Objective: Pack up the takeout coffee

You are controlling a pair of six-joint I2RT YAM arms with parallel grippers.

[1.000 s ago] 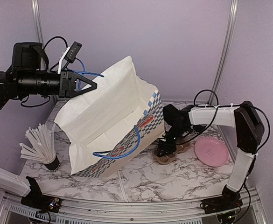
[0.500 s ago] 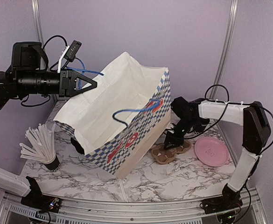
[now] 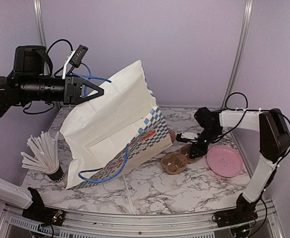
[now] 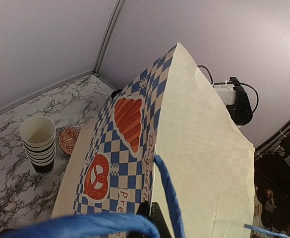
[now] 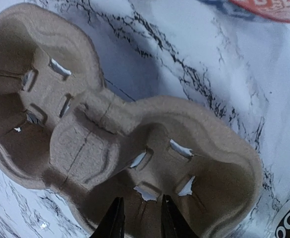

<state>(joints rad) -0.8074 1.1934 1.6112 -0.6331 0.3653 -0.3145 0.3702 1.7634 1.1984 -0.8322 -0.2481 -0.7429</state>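
Left tool (image 3: 96, 90): clenched on the bag handle (image 4: 167, 198), holding the paper bag (image 3: 110, 129) tilted above the table (image 3: 184, 188), far left.
Right tool (image 3: 198, 150): low at the far-right end of the cup carrier (image 3: 174, 161). Its jaws were narrowly apart over the rim, and I could not tell whether they pinched it.
Takeout coffee: not found from above. A black patch with white print (image 5: 289, 224) showed just beside the carrier's end; possibly the cup, unconfirmed.
Governing relation: the carrier's long axis ran near-left to far-right, with the bag just left of it. My right arm was the nearer.
Change: a second earlier my right tool sat over the carrier's near-left part. It had since shifted right. The bag had swung open, then sagged.
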